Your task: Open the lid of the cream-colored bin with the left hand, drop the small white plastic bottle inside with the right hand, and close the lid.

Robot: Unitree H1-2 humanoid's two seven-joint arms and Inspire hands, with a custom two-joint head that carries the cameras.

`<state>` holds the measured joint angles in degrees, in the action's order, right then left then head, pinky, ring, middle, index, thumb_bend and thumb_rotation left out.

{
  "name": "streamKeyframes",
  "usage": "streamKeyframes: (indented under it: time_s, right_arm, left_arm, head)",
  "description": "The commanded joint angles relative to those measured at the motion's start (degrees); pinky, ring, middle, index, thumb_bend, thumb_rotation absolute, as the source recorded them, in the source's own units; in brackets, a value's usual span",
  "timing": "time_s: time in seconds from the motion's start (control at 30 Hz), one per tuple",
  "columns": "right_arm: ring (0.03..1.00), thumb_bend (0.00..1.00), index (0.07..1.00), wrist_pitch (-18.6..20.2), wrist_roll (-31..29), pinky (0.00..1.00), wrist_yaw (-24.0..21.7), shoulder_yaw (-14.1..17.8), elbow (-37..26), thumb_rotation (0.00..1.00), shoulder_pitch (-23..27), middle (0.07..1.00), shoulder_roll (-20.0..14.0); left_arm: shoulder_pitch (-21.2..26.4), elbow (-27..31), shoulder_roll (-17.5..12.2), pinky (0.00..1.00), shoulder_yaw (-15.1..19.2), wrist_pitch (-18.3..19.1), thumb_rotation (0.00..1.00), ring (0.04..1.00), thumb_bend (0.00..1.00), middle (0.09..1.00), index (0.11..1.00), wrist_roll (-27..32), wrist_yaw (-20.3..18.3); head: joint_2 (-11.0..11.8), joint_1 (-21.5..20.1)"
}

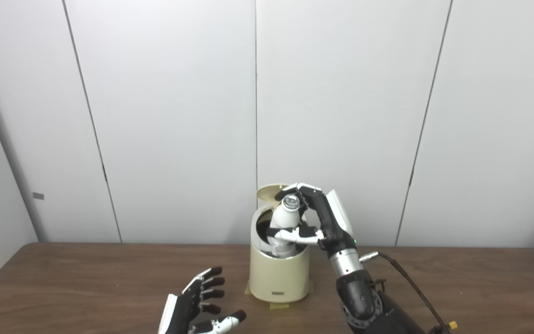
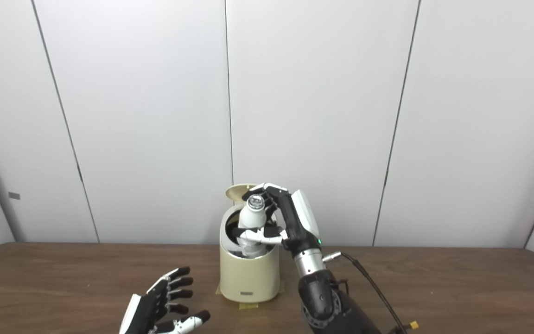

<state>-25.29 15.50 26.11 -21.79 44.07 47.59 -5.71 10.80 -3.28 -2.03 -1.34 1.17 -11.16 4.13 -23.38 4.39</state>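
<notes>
— Where's the bottle?

— The right hand [image 1: 320, 218] has its fingers [image 1: 300, 190] clamped round the white bottle [image 1: 285, 218], upright in the mouth of the cream bin [image 1: 278, 276], whose lid [image 1: 267, 191] stands raised behind.

— And the other?

— The left hand [image 1: 197, 306] is low beside the bin, fingers spread, holding nothing. Beneath: a brown wooden table [image 1: 86, 278]; behind, white wall panels [image 1: 169, 116].

bottle [image 1: 284, 221] upright in the bin [image 1: 278, 273] on the table [image 1: 63, 278], lid [image 1: 269, 191] behind.

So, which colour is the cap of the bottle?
Silver cap on the white bottle; left eye view shows it best.
</notes>
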Motion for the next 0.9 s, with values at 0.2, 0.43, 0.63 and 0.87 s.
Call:
streamKeyframes:
  time_s: [0.2,0.43,0.63,0.87]
  right_arm:
    - [0.463,0.52,0.522,6.04,1.82,0.39,-13.60,1.65,-3.29,0.00,3.01,0.488,-1.25]
    - [0.575,0.92,0.696,7.89,3.56,0.44,-16.32,3.58,-4.79,0.04,2.45,0.671,-1.10]
    - [0.583,0.92,0.708,8.26,4.67,0.43,-17.91,4.99,-5.38,0.05,2.19,0.690,-0.87]
    - [0.589,0.92,0.723,9.30,6.31,0.45,-18.88,5.36,-6.03,0.07,1.96,0.701,-0.93]
  left_arm:
    - [1.73,1.89,0.19,0.59,-0.20,-0.77,0.03,0.723,0.73,0.787,0.846,-0.40,0.45]
    - [1.75,1.96,-0.03,0.59,-0.37,-0.53,0.04,0.725,0.73,0.786,0.846,-0.65,0.34]
    - [1.77,1.87,0.03,0.58,-0.42,-0.63,0.02,0.720,0.73,0.789,0.844,-0.34,0.19]
    - [1.86,1.93,0.10,0.60,-0.47,-0.45,0.02,0.732,0.72,0.797,0.850,-0.30,0.19]
  head:
    - [-0.66,0.04]
    - [-0.88,-0.11]
    - [-0.99,-0.11]
    - [-1.17,0.08]
